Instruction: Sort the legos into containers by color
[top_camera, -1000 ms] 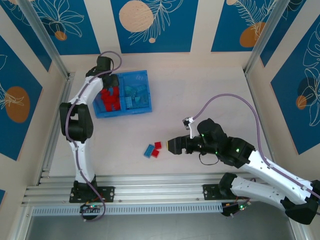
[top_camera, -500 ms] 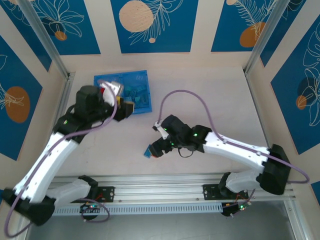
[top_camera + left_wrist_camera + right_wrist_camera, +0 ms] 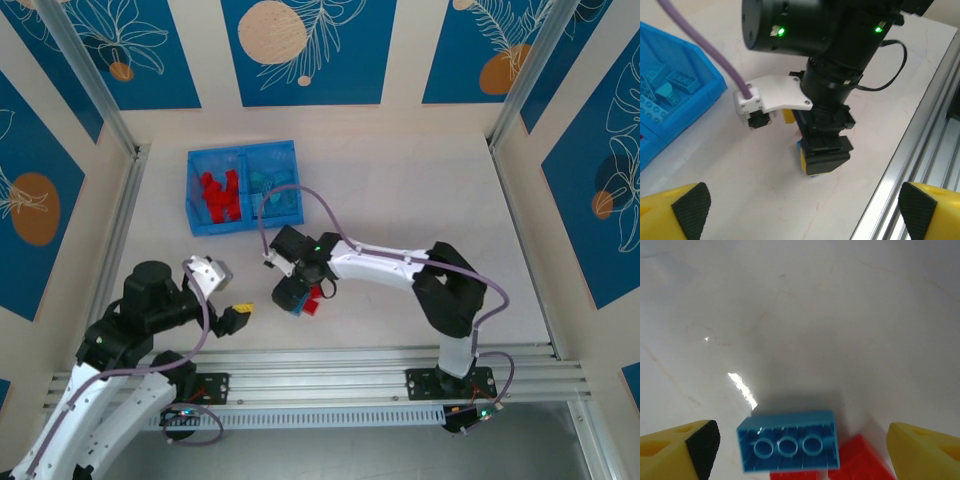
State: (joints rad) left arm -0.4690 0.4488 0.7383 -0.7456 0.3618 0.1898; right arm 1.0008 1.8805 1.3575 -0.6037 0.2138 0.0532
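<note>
The blue tray (image 3: 240,151) stands at the back left; its left compartment holds red legos (image 3: 218,195) and its right one teal legos (image 3: 273,184). On the table's middle front lie a blue lego (image 3: 296,307) and red legos (image 3: 316,302). My right gripper (image 3: 291,296) hovers low over them, open; in the right wrist view the blue lego (image 3: 790,440) lies studs-down between its fingers (image 3: 701,447), untouched, with red legos (image 3: 860,462) beside it. My left gripper (image 3: 240,314) hangs open and empty at the near left, its fingertips (image 3: 690,205) wide apart.
The right arm's gripper (image 3: 824,152) and its purple cable (image 3: 715,55) stand right in front of my left gripper. The tray's corner (image 3: 695,107) with teal legos (image 3: 662,90) lies to their left. An aluminium rail (image 3: 330,360) runs along the near edge.
The left arm has pulled back from the tray to the near left and its jaws have opened wide. The right arm has swung left and settled over the loose legos.
</note>
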